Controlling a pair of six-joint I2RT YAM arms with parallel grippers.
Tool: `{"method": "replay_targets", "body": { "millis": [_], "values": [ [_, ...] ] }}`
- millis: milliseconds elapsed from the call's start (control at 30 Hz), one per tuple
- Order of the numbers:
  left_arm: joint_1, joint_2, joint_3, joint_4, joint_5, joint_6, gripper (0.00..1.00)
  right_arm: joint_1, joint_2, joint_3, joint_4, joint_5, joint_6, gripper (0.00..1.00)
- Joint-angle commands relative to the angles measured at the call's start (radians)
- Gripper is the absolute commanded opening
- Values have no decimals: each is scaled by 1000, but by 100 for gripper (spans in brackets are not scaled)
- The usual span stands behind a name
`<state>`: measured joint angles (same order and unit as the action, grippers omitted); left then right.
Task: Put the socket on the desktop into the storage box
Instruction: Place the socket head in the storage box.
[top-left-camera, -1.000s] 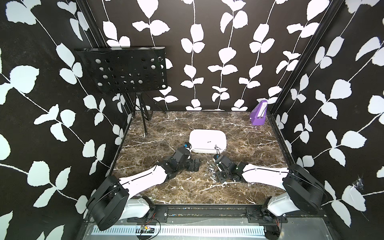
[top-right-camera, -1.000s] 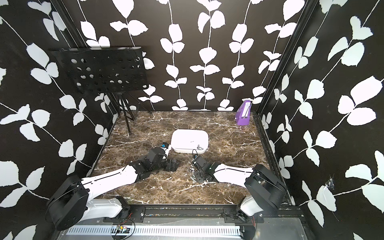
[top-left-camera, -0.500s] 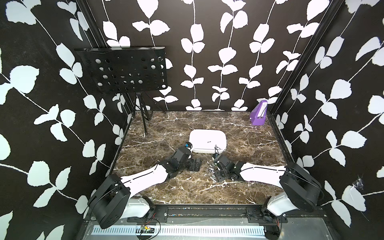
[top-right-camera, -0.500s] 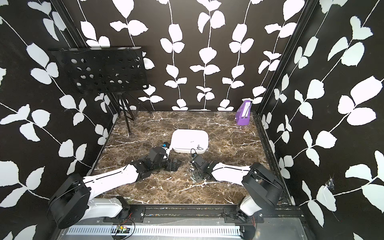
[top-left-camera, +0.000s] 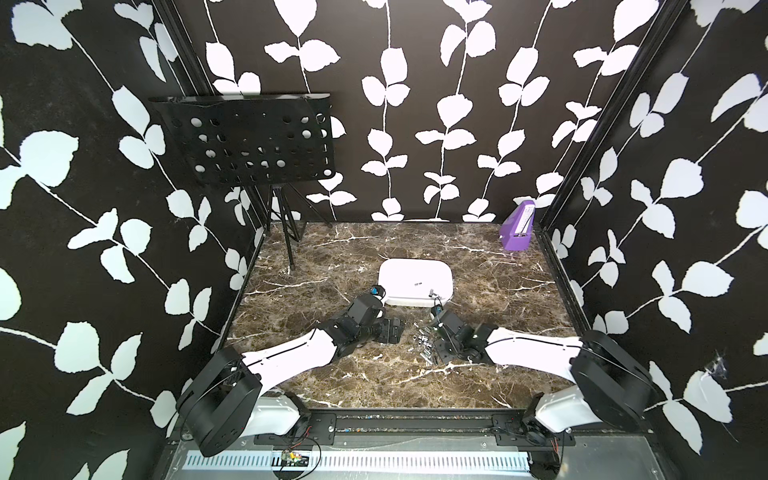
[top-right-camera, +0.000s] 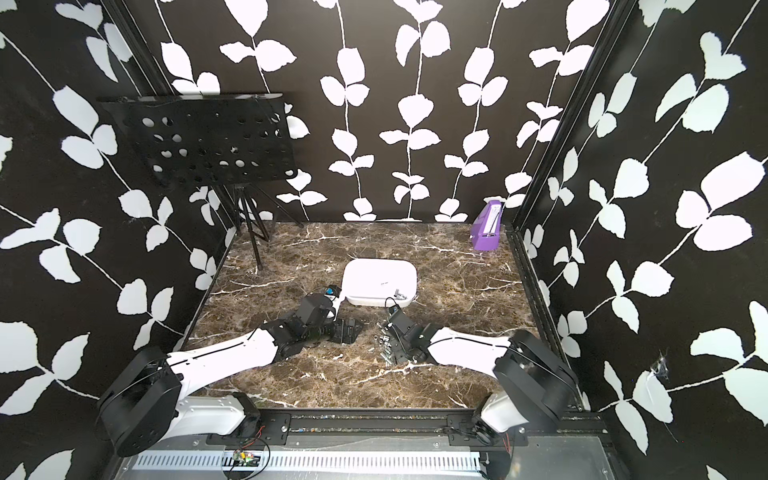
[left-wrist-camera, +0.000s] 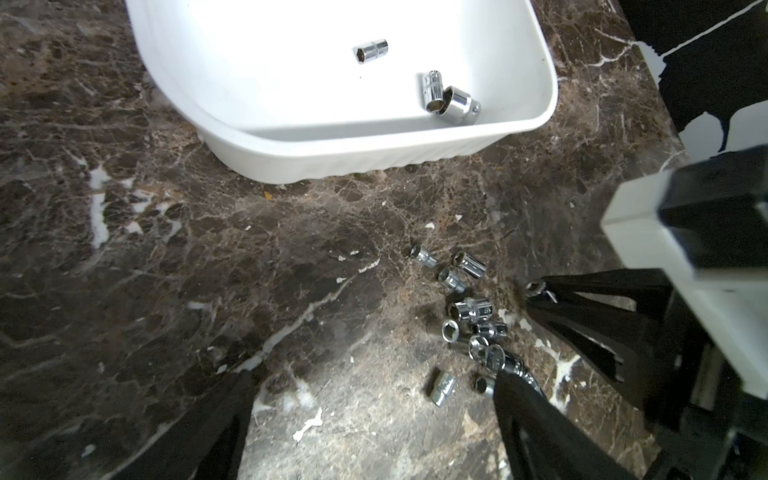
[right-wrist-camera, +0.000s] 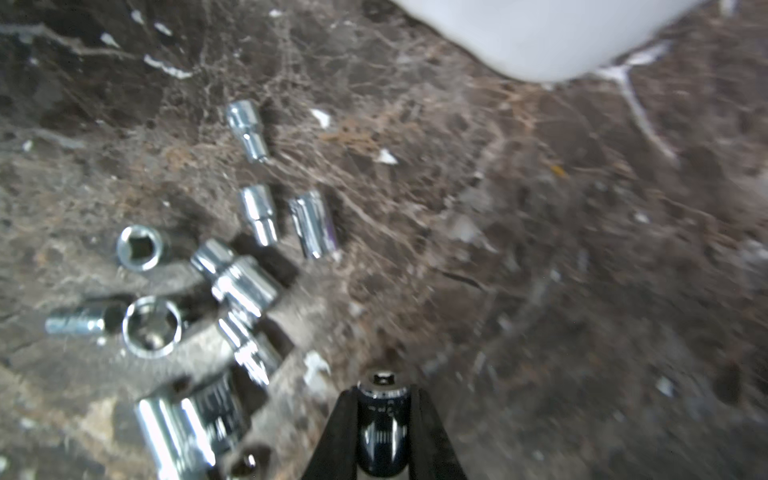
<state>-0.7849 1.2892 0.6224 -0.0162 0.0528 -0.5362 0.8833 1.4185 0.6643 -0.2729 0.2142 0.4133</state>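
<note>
The right hand (right-wrist-camera: 383, 395) is pinching one small shiny socket (right-wrist-camera: 382, 428) between its two black fingers (right-wrist-camera: 340, 432). The end of the socket pokes out just past the tips. The hand is low over the brown surface (right-wrist-camera: 540, 249). The picture is too blurry here to tell if the socket is off the surface.

Just beside the hand lies the pile of sockets (right-wrist-camera: 232, 286). Some touch each other and some lie alone. The left hand (left-wrist-camera: 372, 376) is spread wide and holds nothing. It is close to the pile on the other side.

A bit farther off sits the white storage box (left-wrist-camera: 374, 141). Three sockets (left-wrist-camera: 451, 99) are in it already, two touching near a corner and one alone.

I think this is the picking-up step, and the grab looks just made. Next the right hand should go up, carry the socket over the near wall of the box, and let go inside. It must lift high enough to clear the rim and pinch tight, because the smooth round socket could slip out
</note>
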Motion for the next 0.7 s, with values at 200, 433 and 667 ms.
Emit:
{"method": "replay_targets", "body": {
  "millis": [200, 433, 667],
  "values": [
    [-5, -79, 1, -7, -47, -6, 91, -3, -169, 139, -67, 85, 31, 0],
    [-5, -66, 8, -15, -40, -6, 91, -51, 203, 524, -148, 103, 48, 0],
    [-6, -69, 3, -17, -61, -4, 91, -122, 529, 828, -182, 85, 49, 0]
  ]
}}
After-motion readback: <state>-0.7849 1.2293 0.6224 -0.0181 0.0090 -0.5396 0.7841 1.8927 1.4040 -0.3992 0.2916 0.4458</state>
